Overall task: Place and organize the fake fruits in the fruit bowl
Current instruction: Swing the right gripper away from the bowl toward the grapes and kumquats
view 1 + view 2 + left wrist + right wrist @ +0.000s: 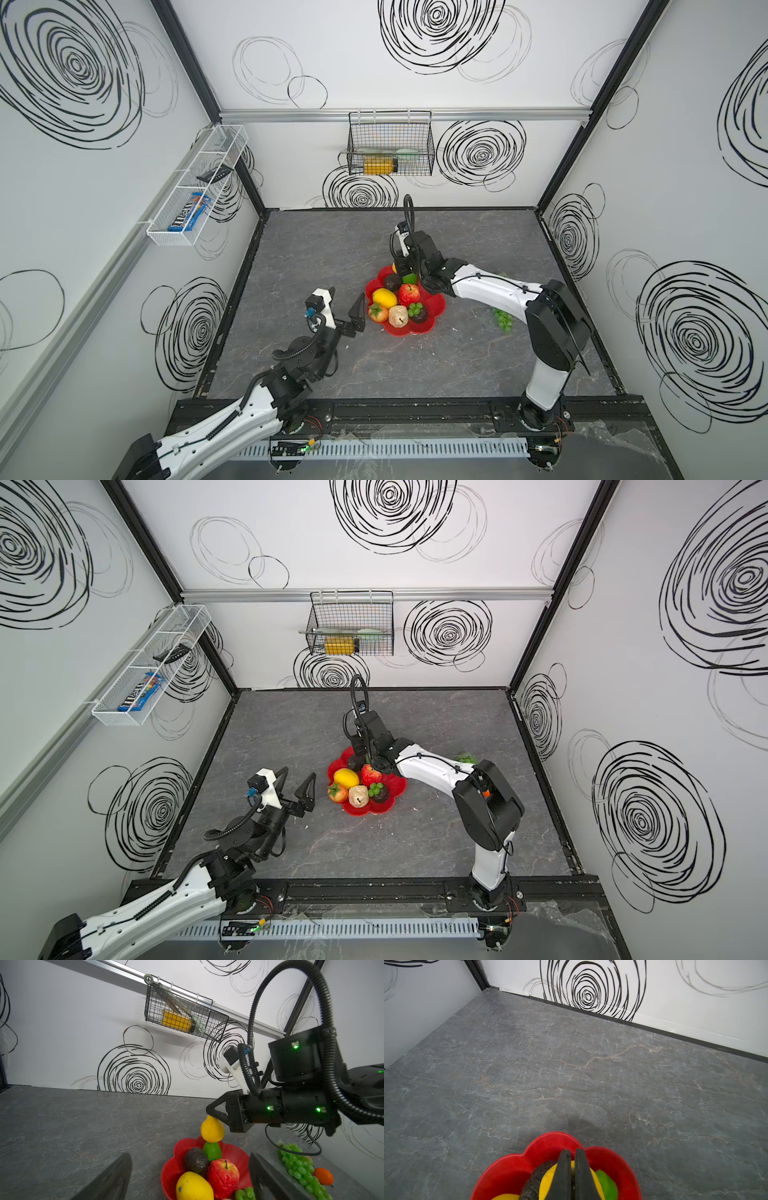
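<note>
Pinched only by its pointed tip in the closed right tool (209, 1114), just over the lime (212, 1150) in the crowded fruit bowl (180, 1145), the pear (212, 1130) could be shaken loose and rolled onto the tabletop (83, 1126); the left tool (345, 301) is held open alongside.

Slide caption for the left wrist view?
Right gripper pinches a glossy yellow plastic pear above the scalloped red plastic bowl.
</note>
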